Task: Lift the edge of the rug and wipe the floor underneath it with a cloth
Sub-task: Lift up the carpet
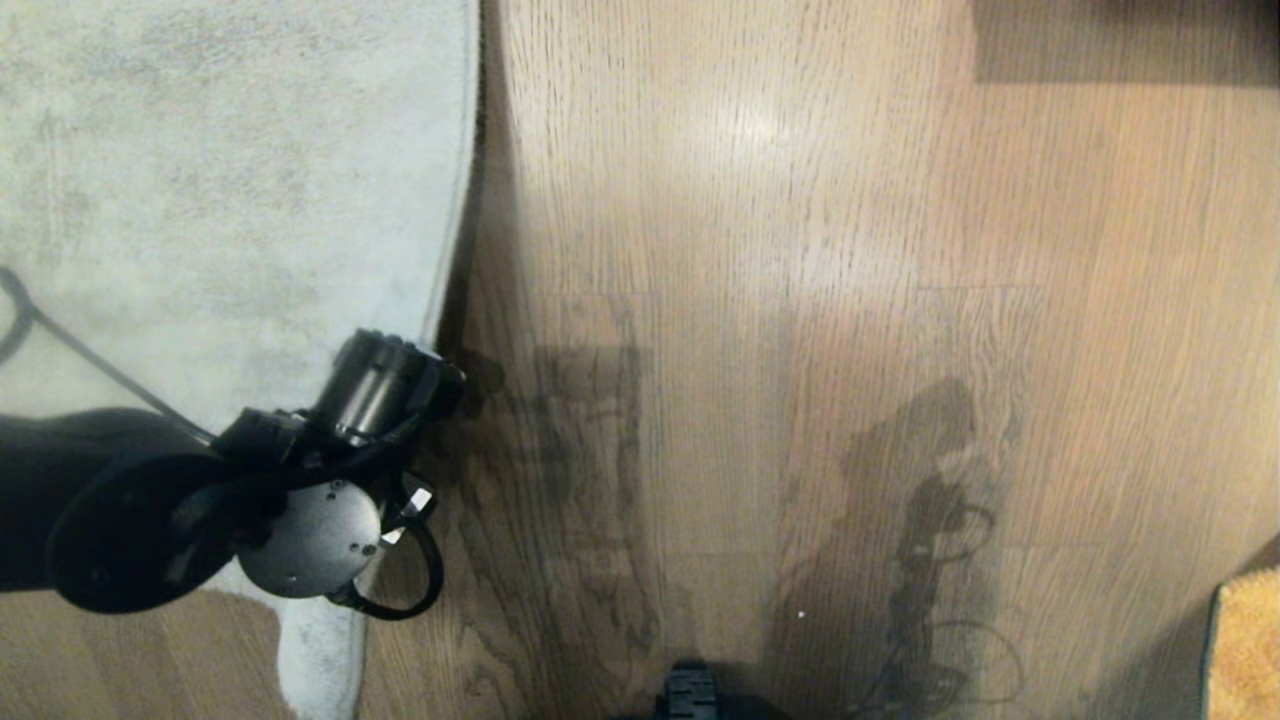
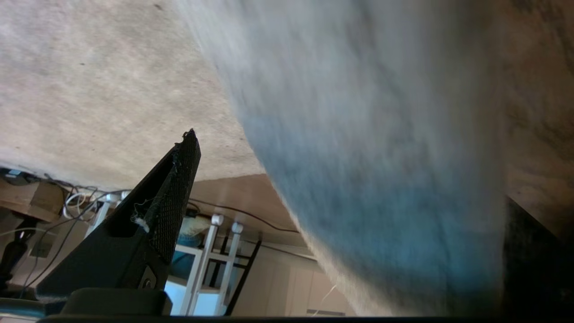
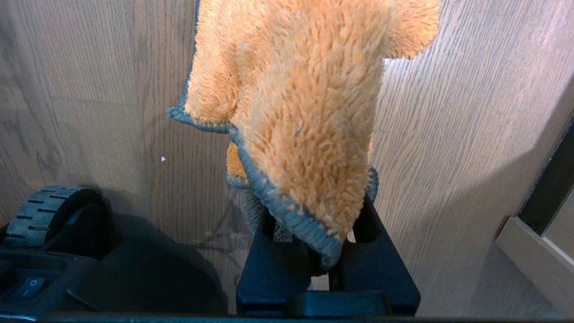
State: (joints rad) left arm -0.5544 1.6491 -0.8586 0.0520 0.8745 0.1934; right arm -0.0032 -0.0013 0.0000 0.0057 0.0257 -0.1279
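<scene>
Head view: our left gripper [image 1: 440, 385], jaws wide apart, sits at the rug edge [image 1: 455, 250] left of centre; a shallow bite could let the rug slip. The right gripper [image 3: 320, 251] is clamped on the cloth [image 3: 296, 112], lower right. Bare floor [image 1: 800, 300] gives us room.

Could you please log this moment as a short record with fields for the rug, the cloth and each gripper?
rug edge: raised in a fold between the left gripper's fingers, left of the bare planks
left gripper: open, at the rug edge, one finger over the pile
cloth: orange, grey trim, hanging over the floor
right gripper: shut on the cloth
wiping: not yet begun
</scene>
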